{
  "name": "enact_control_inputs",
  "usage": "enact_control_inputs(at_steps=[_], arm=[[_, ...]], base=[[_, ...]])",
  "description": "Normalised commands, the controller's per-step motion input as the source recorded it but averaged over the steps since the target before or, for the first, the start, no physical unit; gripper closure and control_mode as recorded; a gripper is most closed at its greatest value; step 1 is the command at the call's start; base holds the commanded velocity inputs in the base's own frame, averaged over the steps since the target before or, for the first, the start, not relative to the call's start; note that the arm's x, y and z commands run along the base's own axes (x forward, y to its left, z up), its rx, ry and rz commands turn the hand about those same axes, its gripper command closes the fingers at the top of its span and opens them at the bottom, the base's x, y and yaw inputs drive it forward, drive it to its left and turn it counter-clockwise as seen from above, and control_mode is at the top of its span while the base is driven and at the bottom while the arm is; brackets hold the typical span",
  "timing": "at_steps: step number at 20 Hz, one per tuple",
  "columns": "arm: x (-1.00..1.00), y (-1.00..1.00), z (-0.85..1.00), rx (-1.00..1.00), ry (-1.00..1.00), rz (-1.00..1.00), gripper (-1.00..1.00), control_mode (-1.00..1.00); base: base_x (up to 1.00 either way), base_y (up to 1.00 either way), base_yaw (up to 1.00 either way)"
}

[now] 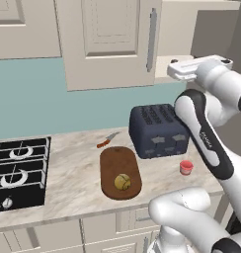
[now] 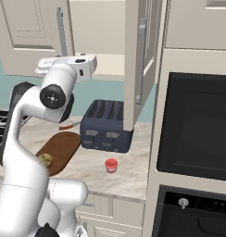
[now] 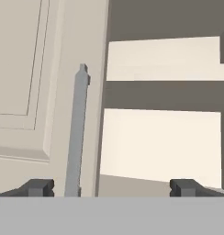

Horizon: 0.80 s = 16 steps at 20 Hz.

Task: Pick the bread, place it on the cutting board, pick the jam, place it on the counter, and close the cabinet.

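The gripper [image 3: 111,187] is spread empty beside the cabinet [image 1: 110,44] handle [image 3: 76,133]. The rigid door is judged light-swinging, best pushed near that handle.

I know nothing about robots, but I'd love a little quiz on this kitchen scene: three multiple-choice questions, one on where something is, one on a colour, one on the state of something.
1. Where is the bread?
A. on the cutting board
B. on the stove
C. on top of the toaster

2. What colour is the jam jar's body?
A. green
B. red
C. blue

3. How does the cabinet stand?
A. both doors shut
B. doors removed
C. doors open, shelf showing

Answers:
1. A: the bread lies on the cutting board, left of the toaster.
2. B: the jam is a red jar standing on the counter.
3. C: the cabinet door swings outward, and the hand view shows the pale shelf beyond the open end effector.
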Motion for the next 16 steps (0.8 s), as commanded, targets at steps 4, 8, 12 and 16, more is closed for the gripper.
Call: enact_control_inputs(at_steps=[4,8,12,16], arm=[[-0.64,-0.18,0.11,0.0,0.0,0.0,-1.0,-1.0],[-0.65,-0.15,0.07,0.0,0.0,0.0,-1.0,-1.0],[-0.65,-0.11,0.04,0.0,0.0,0.0,-1.0,-1.0],[-0.65,-0.11,0.0,0.0,0.0,0.0,-1.0,-1.0]], base=[[0.0,0.0,0.0],[0.0,0.0,0.0],[0.0,0.0,0.0],[0.0,0.0,0.0]])
